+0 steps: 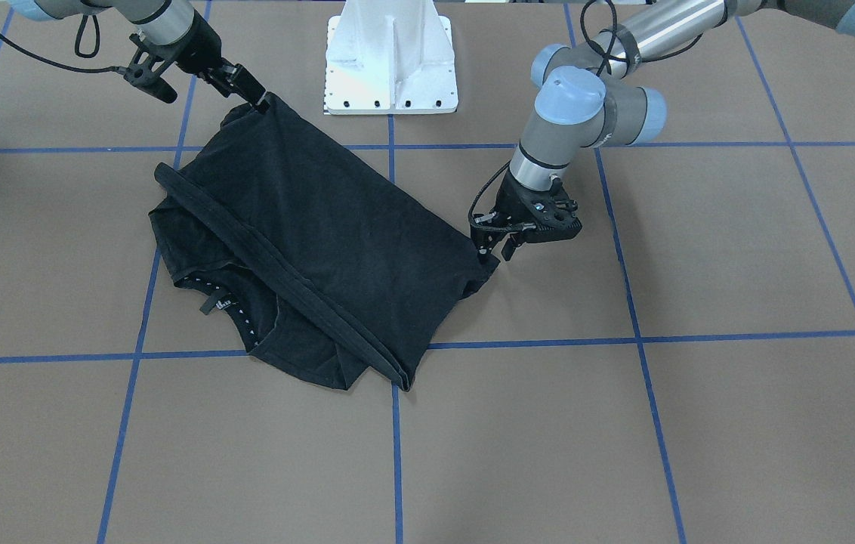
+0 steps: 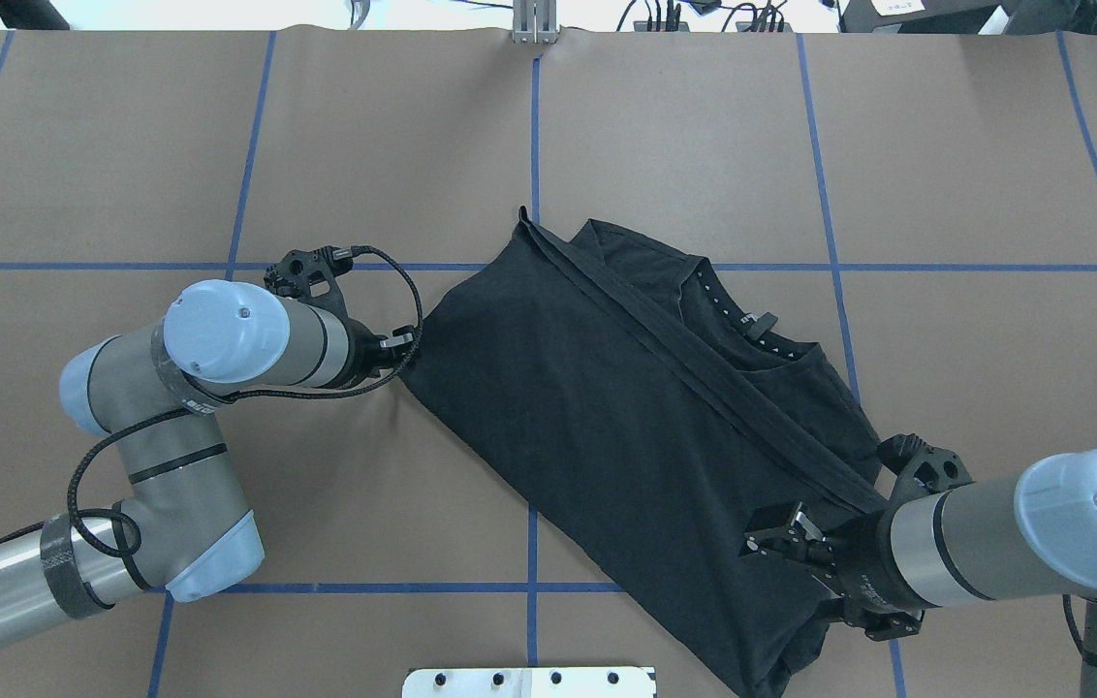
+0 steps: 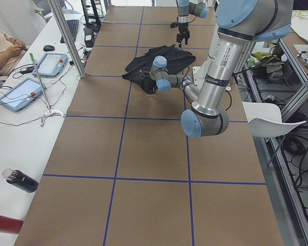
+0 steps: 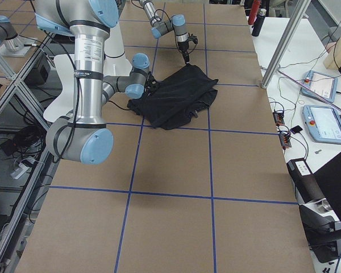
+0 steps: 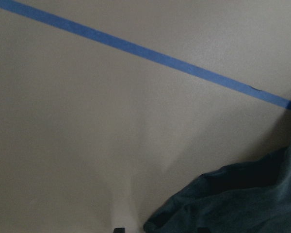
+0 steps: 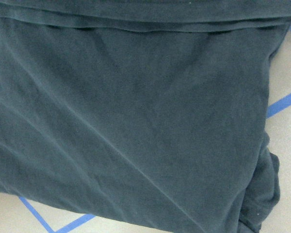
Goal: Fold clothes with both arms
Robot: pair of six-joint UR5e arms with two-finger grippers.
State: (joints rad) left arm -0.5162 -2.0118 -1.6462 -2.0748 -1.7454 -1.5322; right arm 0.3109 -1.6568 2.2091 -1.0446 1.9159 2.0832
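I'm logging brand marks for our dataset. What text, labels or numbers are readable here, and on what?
No text is legible.
Sticker on the left arm: black print, too small to read.
Twin sticker on the right arm: too small.
Neck label inside the T-shirt collar: white print, too blurred.

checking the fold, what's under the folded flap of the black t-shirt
More of the same T-shirt: its collar peeks past the hem. Anything beneath the flap is covered.
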